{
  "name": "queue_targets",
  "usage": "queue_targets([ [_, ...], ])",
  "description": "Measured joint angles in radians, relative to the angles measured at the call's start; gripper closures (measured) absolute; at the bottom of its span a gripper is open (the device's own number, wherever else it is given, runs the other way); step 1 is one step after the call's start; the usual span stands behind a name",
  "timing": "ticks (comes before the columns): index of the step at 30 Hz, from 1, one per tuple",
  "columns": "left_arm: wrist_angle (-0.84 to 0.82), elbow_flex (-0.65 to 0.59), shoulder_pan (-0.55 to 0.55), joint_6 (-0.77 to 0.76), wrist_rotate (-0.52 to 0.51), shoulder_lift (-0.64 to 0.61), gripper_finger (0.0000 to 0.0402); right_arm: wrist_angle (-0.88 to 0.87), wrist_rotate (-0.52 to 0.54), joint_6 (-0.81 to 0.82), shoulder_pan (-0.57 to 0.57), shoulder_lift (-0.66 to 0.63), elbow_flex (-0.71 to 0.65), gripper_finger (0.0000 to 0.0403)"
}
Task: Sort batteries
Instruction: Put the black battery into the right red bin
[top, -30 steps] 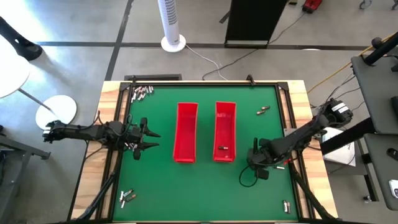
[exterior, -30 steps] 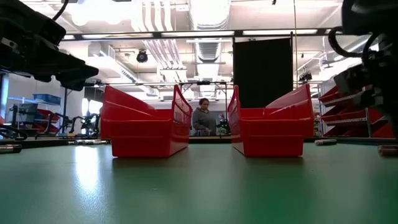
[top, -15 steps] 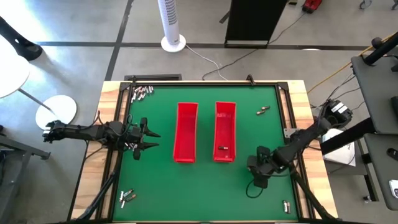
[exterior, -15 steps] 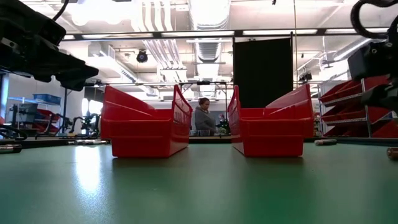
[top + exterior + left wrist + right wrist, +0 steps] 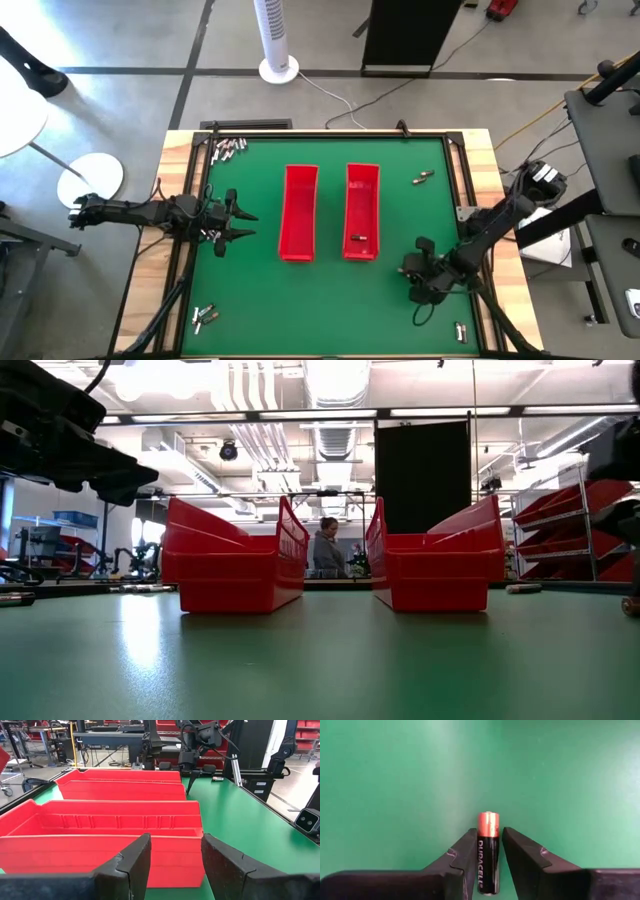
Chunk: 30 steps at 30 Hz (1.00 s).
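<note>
Two long red trays stand side by side on the green mat. The right one holds a battery. Loose batteries lie on the mat in the far left corner, near left, far right and near right. My right gripper hangs near the right tray's near end, tipped down, part open around a black battery with a copper end. My left gripper waits open at the mat's left side, facing the trays. My right gripper has the battery's black body between its two fingers, which lie along the battery. The copper end sticks out past the fingertips. The fingers slant down toward the mat, and the battery points the same way.
A black frame and a wooden rim border the mat. Bare green mat lies between the trays and the near edge. Beyond the table, a person shows between the two trays in the low view.
My right gripper has swung from beside the right tray's near end toward the table's near edge and slightly right, tipping further down as it went. In the low view it has slid off toward the picture's right edge.
</note>
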Motion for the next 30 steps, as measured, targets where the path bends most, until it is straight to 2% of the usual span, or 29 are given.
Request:
queue_targets([
  [5,0.000,0.000,0.000,0.000,0.000,0.000,0.0247,0.002,0.099,0.042,0.069,0.000,-0.030,0.0321],
  [11,0.000,0.000,0.000,0.000,0.000,0.000,0.0247,0.091,0.180,0.036,0.106,0.000,-0.073,0.0322],
  [17,0.000,0.000,0.000,0.000,0.000,0.000,0.0247,0.208,0.211,0.010,0.107,0.000,-0.132,0.0307],
  [23,0.000,0.000,0.000,0.000,0.000,0.000,0.0247,0.250,0.219,0.008,0.110,-0.002,-0.179,0.0298],
  [30,0.000,0.000,0.000,0.000,0.000,0.000,0.0247,0.252,0.211,0.012,0.109,-0.002,-0.215,0.0318],
])
